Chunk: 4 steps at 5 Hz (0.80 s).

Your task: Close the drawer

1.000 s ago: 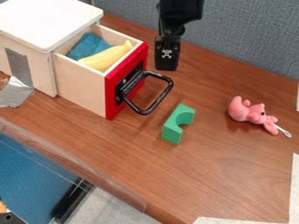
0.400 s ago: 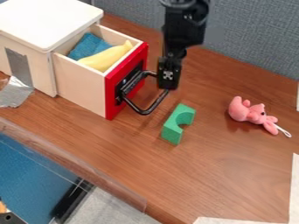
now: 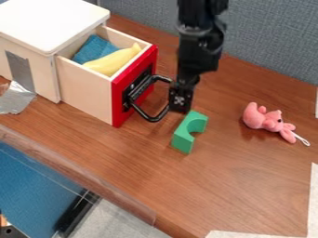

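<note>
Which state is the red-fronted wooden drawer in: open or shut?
Open: the red-fronted wooden drawer juts from its white-topped cabinet, showing the yellow item inside.

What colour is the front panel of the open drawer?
Red, seen best in the camera view.

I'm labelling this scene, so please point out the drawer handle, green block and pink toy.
Drawer handle (image 3: 151, 119), camera view: bottom bend of the black loop.
Green block (image 3: 182, 141), camera view: its near end.
Pink toy (image 3: 253, 116), camera view: its large rounded end.
</note>
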{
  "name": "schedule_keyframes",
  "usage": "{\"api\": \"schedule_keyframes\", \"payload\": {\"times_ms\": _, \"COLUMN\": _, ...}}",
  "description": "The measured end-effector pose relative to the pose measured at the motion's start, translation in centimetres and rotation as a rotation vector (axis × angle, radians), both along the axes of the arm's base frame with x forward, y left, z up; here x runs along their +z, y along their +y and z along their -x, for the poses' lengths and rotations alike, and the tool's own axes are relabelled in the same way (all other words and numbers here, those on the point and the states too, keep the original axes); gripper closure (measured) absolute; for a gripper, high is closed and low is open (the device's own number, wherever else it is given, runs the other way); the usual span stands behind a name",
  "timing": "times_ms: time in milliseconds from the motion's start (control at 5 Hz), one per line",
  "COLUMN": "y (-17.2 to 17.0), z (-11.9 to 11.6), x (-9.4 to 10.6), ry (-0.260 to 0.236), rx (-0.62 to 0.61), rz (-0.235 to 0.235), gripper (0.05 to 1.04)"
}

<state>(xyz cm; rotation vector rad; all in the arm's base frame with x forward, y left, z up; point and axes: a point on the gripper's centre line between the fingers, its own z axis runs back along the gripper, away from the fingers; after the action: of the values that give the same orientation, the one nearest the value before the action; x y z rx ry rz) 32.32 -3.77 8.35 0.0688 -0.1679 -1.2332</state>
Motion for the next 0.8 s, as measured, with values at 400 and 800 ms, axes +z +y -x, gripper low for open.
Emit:
{"api": "schedule_keyframes", "payload": {"times_ms": 400, "y": 0.0, "z": 0.1, "x": -1.8, "ry": -0.006, "rx": -0.027, "rz": -0.007, "gripper": 0.084}}
{"api": "schedule_keyframes", "payload": {"times_ms": 800, "y": -0.8, "z": 0.1, "x": -2.7, "ry": -0.05, "rx": -0.048, "rz": 0.042, "gripper": 0.084}}
